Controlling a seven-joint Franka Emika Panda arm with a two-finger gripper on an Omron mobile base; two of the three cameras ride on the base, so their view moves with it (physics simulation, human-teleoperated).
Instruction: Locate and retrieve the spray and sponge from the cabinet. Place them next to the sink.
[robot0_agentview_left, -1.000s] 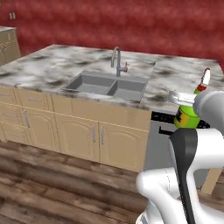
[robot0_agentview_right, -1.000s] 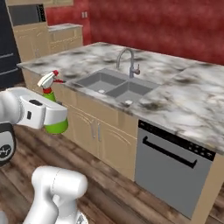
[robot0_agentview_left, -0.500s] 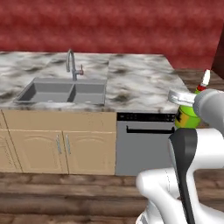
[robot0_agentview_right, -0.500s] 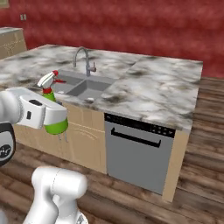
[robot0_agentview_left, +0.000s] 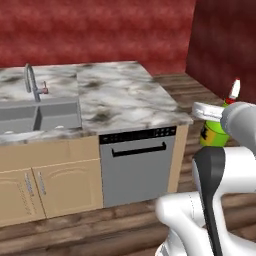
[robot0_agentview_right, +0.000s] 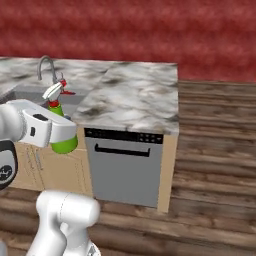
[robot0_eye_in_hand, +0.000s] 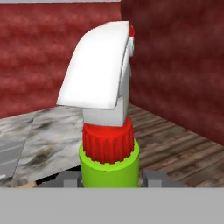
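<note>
The base has driven on, so the sink (robot0_agentview_left: 37, 116) now sits far left on the bench (robot0_agentview_left: 125, 97). The raised, bent arm holds the gripper (robot0_eye_in_hand: 112, 179) pinching the upright spray (robot0_agentview_right: 59, 127), off the bench, right of the sink.

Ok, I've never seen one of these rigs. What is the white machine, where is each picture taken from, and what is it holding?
This is a rendered kitchen. The white machine is a robot arm on a driving base. Two pictures come from cameras on that base, behind the arm to its left and right; the third looks along its hand. The pincer is shut on the spray, a green bottle with a red neck and white trigger, held upright in the air in front of the marble counter. Set into that counter is the sink with its faucet; a dishwasher sits below.
</note>
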